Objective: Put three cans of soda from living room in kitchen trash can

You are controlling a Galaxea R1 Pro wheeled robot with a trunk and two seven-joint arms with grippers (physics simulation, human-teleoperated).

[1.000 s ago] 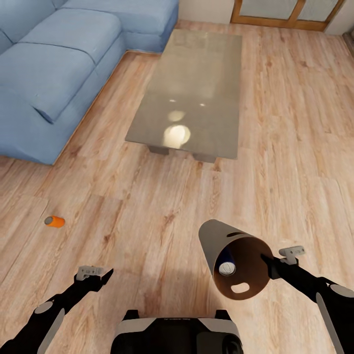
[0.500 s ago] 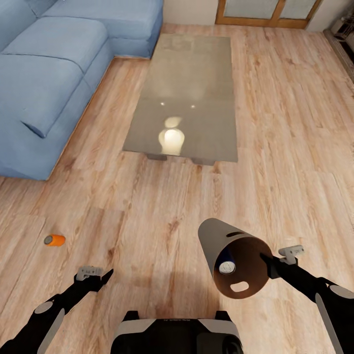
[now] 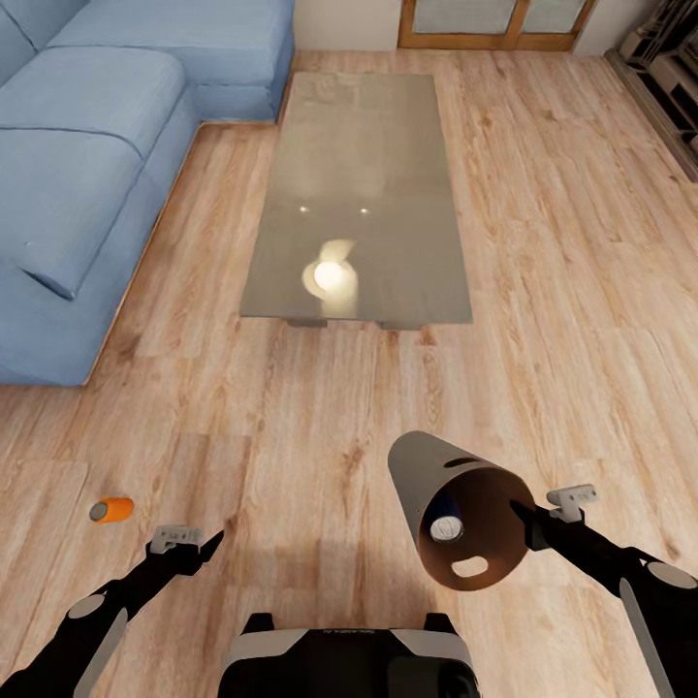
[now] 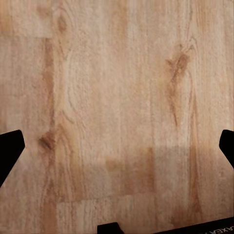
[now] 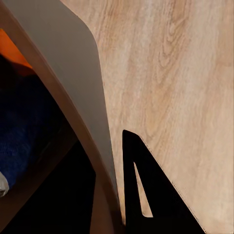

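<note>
Gripping the bin (image 3: 436, 485) by its rim, right gripper (image 3: 523, 516) carries it tilted; blue can (image 3: 444, 514) and an orange one (image 5: 9, 46) lie inside. Left gripper (image 3: 199, 543), fingers apart, is empty. Third can (image 3: 111, 509) remains on floor (image 3: 543, 291); kitchen delivery pending.

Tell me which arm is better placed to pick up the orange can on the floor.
Left. Its tool is open, empty and close to the orange can; the right tool is gripping the bin rim.
</note>
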